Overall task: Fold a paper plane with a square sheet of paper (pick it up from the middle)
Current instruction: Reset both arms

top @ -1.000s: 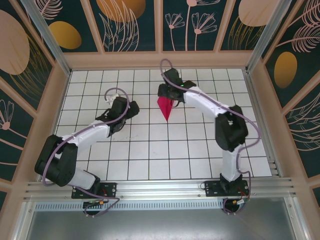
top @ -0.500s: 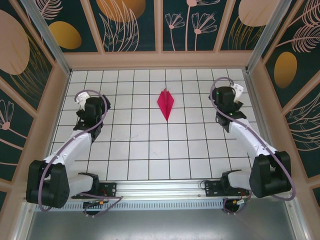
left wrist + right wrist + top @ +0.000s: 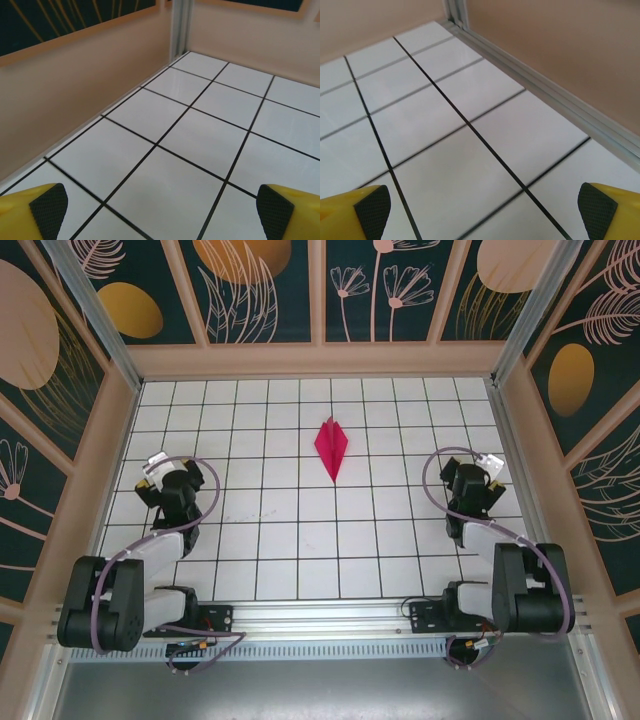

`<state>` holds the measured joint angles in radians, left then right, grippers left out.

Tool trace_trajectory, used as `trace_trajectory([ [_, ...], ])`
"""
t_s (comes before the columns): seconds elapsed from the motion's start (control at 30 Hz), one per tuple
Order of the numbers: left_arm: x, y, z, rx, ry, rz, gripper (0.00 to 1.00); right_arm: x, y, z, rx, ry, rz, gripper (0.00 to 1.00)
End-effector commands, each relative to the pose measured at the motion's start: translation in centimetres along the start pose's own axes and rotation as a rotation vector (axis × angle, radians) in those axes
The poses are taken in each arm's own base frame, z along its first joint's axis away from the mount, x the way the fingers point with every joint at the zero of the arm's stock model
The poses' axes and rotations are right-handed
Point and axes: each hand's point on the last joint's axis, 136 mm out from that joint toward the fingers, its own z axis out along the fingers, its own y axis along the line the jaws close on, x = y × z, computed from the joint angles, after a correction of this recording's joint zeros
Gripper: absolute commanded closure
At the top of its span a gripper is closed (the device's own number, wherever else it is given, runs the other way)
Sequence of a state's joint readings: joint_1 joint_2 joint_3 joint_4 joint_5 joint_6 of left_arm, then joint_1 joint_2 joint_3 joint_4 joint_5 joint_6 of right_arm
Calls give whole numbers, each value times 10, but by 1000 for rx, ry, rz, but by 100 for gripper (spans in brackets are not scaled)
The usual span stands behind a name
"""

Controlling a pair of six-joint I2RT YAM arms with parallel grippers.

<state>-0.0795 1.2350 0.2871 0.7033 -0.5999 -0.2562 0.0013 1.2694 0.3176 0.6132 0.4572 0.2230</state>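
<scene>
Left gripper (image 3: 168,483) is sitting folded low in front of the left arm's own base, jaws spread wide, nothing between them. In the left wrist view the gripper (image 3: 160,212) is showing both yellow fingers (image 3: 47,206) at the bottom corners, with only bare white tiled floor (image 3: 190,135) in the gap and the beige side wall (image 3: 75,80) running along its left.

Right gripper (image 3: 470,488) is mirroring that: folded low in front of the right arm's base, jaws fully apart, gripping nothing. In the right wrist view the gripper (image 3: 480,210) is hanging over bare tiles, its black-padded fingertips (image 3: 372,207) wide apart, an aluminium rail (image 3: 545,97) and the wall just to its right.

Paper plane (image 3: 331,448) is lying flat on the floor, well apart from both grippers: forward and right of the left one, forward and left of the right one, roughly midway between them. Its pointed nose is aiming back toward the arm bases, wide tail toward the far wall. Neither gripper is touching it.
</scene>
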Motion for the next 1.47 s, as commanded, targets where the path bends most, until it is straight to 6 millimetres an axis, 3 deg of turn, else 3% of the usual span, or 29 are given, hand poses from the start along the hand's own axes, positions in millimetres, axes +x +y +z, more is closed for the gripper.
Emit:
trace_trajectory([
  [0.0,-22,-24,-3,150,-124,38,1,-30,20,-2,-131,-153,4,1],
  [0.2,-28,-44,-12,343,-204,10,1,-30,37,-7,-267,-205,-27,1],
  [0.43,-14,-56,-4,389,-202,45,1,-20,52,-4,-359,-203,-51,1],
  [0.6,-8,-58,3,382,-179,56,1,-9,65,-3,-382,-197,-107,1],
  [1.37,-6,-57,8,363,-161,60,2,-8,62,-3,-376,-204,-100,1],
  [1.43,-7,-57,7,364,-165,59,1,-4,76,-10,-468,-201,-148,1],
])
